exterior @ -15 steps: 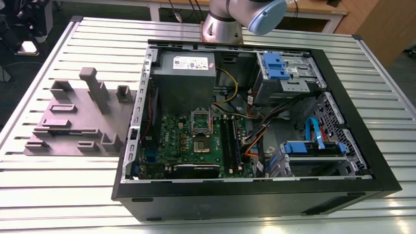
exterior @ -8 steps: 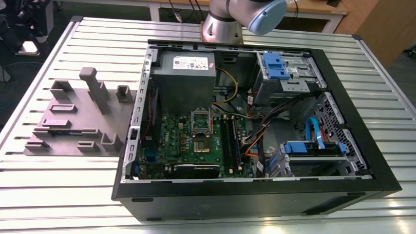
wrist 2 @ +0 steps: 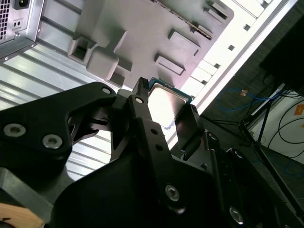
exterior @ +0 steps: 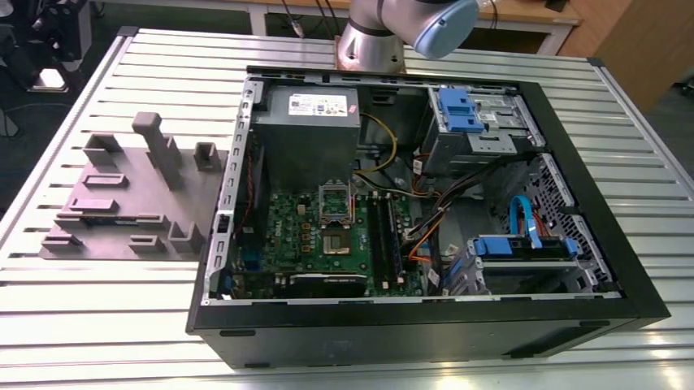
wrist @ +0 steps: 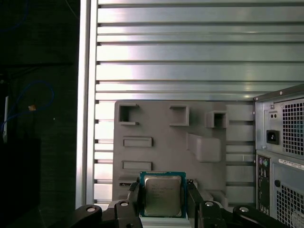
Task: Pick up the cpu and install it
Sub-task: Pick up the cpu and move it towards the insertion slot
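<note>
Cpu point(wrist: 162, 194) clamped in the claw point(wrist: 163, 198) – over the grey holder point(wrist: 166, 142)
In both wrist views the black fingers point(wrist 2: 140, 102) pinch the chip by two opposite edges, its silvery top facing the first wrist camera. Beneath lie the holder and the slatted worktop point(wrist: 190, 47), with the open case point(exterior: 434, 325) just beside – its board point(exterior: 314, 244) shows in the exterior view.

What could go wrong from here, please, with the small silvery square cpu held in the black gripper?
1. The black gripper pinches the small silvery square cpu by two thin edges only, so it might slip or tilt while carried.
2. The socket on the green motherboard lies deep inside the black computer case, close to dark memory slots and loose orange cables; the gripper could catch on them.
</note>
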`<state>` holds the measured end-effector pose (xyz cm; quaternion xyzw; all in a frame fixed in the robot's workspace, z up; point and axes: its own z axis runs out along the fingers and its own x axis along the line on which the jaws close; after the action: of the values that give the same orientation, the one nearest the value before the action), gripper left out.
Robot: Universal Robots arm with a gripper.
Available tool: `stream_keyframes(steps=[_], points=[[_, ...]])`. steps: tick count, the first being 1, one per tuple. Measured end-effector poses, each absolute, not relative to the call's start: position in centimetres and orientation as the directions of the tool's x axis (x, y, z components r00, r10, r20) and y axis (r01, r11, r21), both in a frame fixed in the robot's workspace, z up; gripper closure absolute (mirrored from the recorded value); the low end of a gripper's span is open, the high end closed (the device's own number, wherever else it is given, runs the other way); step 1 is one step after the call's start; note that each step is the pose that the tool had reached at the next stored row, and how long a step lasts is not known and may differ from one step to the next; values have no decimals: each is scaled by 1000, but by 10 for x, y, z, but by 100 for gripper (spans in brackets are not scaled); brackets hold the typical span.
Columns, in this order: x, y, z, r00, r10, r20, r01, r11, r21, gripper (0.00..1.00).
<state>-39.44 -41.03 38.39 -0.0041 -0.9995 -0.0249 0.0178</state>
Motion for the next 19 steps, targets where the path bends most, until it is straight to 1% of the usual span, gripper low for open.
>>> stream_keyframes(steps=[19], points=[[-388, -410, 384, -999, 7, 36, 9, 999, 50, 53]])
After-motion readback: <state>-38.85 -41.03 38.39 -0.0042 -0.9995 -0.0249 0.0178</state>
